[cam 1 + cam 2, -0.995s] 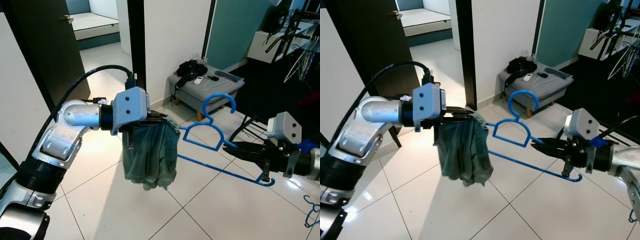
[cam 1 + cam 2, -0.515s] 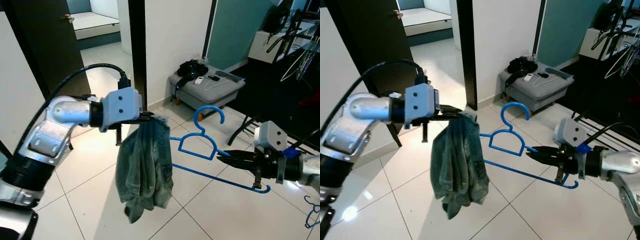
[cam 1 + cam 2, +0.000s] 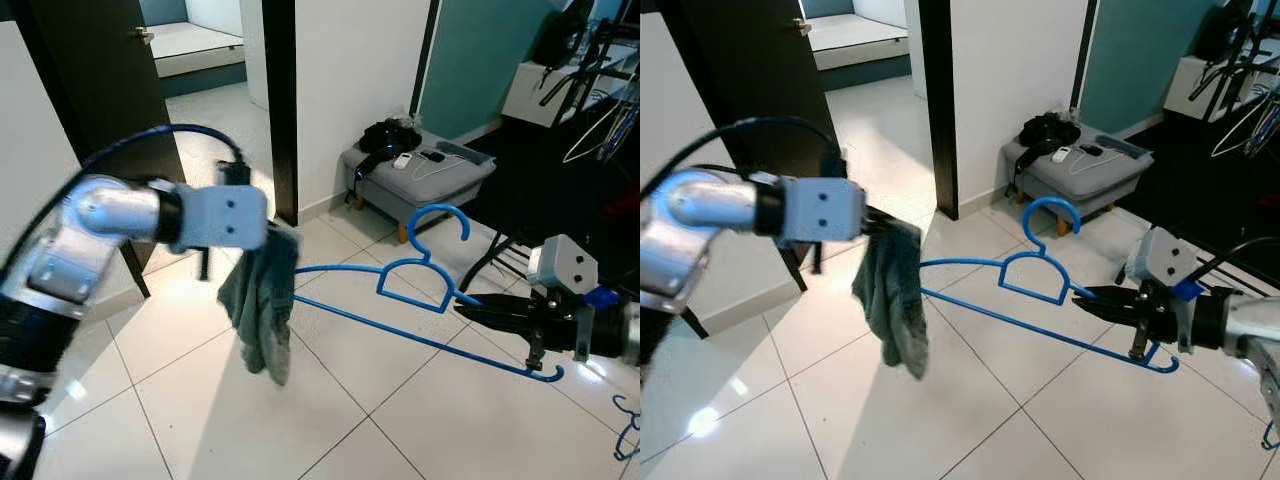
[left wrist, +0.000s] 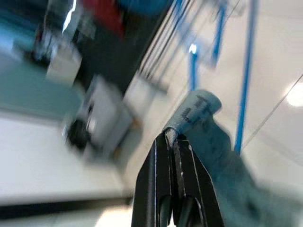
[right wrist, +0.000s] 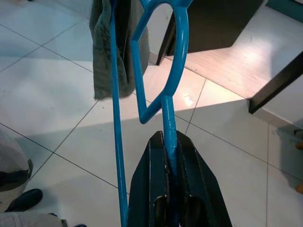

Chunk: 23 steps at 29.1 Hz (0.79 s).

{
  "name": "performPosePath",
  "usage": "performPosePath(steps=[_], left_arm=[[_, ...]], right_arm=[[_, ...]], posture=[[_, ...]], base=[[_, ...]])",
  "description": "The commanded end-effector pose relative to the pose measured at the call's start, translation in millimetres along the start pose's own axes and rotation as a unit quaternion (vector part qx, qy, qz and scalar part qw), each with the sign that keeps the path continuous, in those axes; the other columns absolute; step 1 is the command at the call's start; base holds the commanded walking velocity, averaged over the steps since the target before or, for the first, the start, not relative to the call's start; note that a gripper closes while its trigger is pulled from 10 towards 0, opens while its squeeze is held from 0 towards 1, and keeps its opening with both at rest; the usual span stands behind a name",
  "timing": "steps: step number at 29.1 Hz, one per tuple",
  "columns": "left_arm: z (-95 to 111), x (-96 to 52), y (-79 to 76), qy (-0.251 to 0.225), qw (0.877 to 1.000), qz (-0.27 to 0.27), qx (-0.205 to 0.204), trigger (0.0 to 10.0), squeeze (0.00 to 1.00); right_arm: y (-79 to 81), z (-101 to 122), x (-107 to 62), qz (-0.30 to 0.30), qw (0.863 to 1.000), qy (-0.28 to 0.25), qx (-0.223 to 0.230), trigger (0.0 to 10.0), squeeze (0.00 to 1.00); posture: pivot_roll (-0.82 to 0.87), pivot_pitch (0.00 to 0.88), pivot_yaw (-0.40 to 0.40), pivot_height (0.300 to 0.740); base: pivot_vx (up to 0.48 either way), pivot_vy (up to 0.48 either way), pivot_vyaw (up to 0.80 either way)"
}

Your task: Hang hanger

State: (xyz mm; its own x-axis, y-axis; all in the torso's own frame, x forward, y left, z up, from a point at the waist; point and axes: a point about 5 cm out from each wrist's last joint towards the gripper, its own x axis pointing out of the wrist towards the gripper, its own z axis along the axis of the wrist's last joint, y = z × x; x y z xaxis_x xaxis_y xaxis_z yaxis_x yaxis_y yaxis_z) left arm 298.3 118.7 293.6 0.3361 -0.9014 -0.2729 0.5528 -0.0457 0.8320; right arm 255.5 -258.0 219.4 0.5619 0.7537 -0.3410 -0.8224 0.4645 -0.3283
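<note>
Tiles (image 3: 380,420): glossy white floor below both arms. Right gripper (image 3: 478,310) clamped on blue hanger (image 3: 420,290), held mid-air. Left gripper (image 4: 176,142) pinched shut on grey-green cloth (image 3: 262,300) hanging off the hanger's far tip. Behind: grey ottoman (image 3: 420,180) against white wall, dark door (image 3: 95,80).

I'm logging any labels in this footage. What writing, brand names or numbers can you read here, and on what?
None can be read.
The cloth in the left claw bears a dark mark near its fold, too blurred to read.
The blue hanger in the right claw shows no lettering.
</note>
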Motion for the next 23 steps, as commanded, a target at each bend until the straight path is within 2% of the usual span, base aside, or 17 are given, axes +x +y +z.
performPosePath(steps=[1, 3, 7, 14, 23], left_arm=[[3.8, 4.2, -5.1, -0.015, 1.0, -0.016, -0.012, 10.0, 0.0], [13.9, 13.8, -7.6, -0.048, 0.998, -0.024, -0.018, 10.0, 0.0], [18.4, 19.0, -10.3, -0.06, 0.998, -0.031, -0.018, 10.0, 0.0], [17.0, 21.9, -11.4, -0.053, 0.998, -0.029, -0.016, 10.0, 0.0], [17.6, 30.4, -10.3, -0.052, 0.999, -0.003, -0.004, 10.0, 0.0]], right_arm=[[-0.5, 1.5, 1.8, -0.001, 1.0, -0.003, -0.009, 10.0, 0.0], [-3.4, 2.8, 2.1, -0.011, 1.0, -0.008, -0.012, 10.0, 0.0], [-6.0, 4.2, 1.7, -0.021, 1.0, -0.01, -0.016, 10.0, 0.0], [-6.9, 6.6, 4.1, -0.027, 0.999, -0.015, -0.02, 10.0, 0.0], [-0.2, 9.1, 15.0, -0.003, 0.999, -0.033, -0.014, 10.0, 0.0]], posture=[[-0.06, 0.0, 0.006, 0.74], [-0.06, 0.0, 0.009, 0.74], [-0.06, 0.0, 0.009, 0.74], [-0.06, 0.0, 0.015, 0.74], [-0.06, 0.0, 0.012, 0.74]], base=[[0.0, 0.0, 0.0], [0.0, 0.0, 0.0], [0.0, 0.0, 0.0], [0.0, 0.0, 0.0], [0.0, 0.0, 0.0]])
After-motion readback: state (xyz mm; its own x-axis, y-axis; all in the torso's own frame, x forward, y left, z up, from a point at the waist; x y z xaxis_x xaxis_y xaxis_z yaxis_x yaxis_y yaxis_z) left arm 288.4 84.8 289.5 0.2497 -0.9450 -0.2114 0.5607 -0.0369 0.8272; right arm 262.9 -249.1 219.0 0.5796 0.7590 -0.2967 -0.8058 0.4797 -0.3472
